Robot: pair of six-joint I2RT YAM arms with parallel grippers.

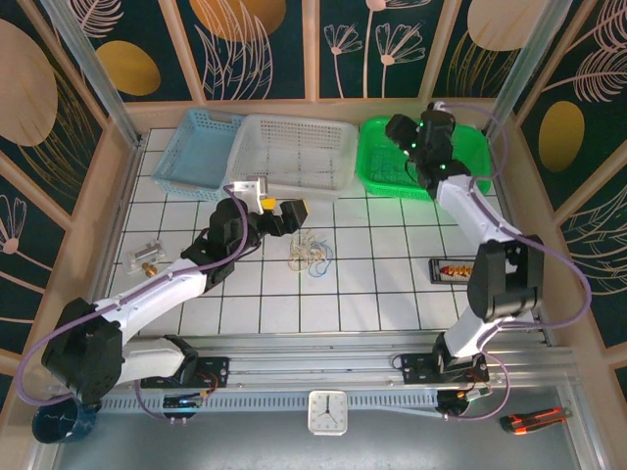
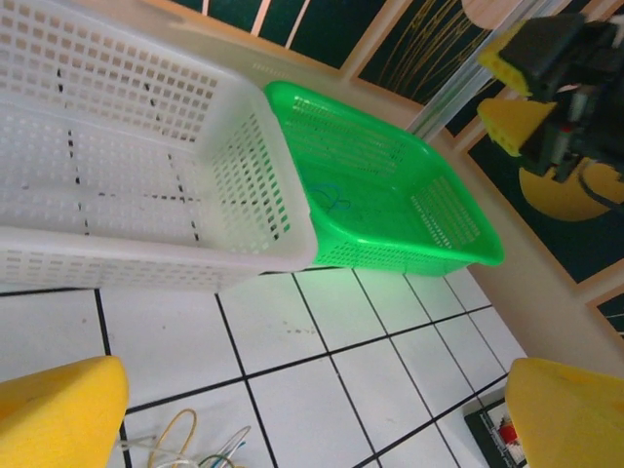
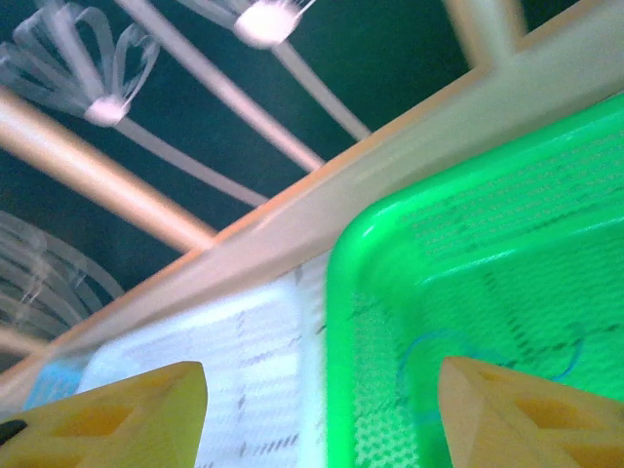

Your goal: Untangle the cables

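Tangle of cables [image 1: 312,253] is seen on the white tiled surface [image 1: 372,294], near its middle: thin blue, green, yellowish and pale strands knotted into a loose clump with no clear long axis. The left tool [image 1: 282,211] is held just beside it, on the clump's far left side, with its yellow fingers [image 2: 58,414] spread wide and nothing gripped. In the left wrist view the strands are caught at the bottom edge, between the fingers and closer to the left one. The left arm is judged much the nearer, so a short drop toward the near right would be called for. The right tool [image 1: 404,137] is held well apart, over the green basket [image 1: 377,157], with its jaws parted and nothing between them. One thin blue cable [image 2: 331,195] is already laid on that basket's floor. A white basket [image 1: 294,147] and a blue basket [image 1: 191,152] are set beside it along the far edge. A clock [image 1: 326,411] is placed by the arm bases; its numerals are too small to be read, and no other writing or brand can be made out
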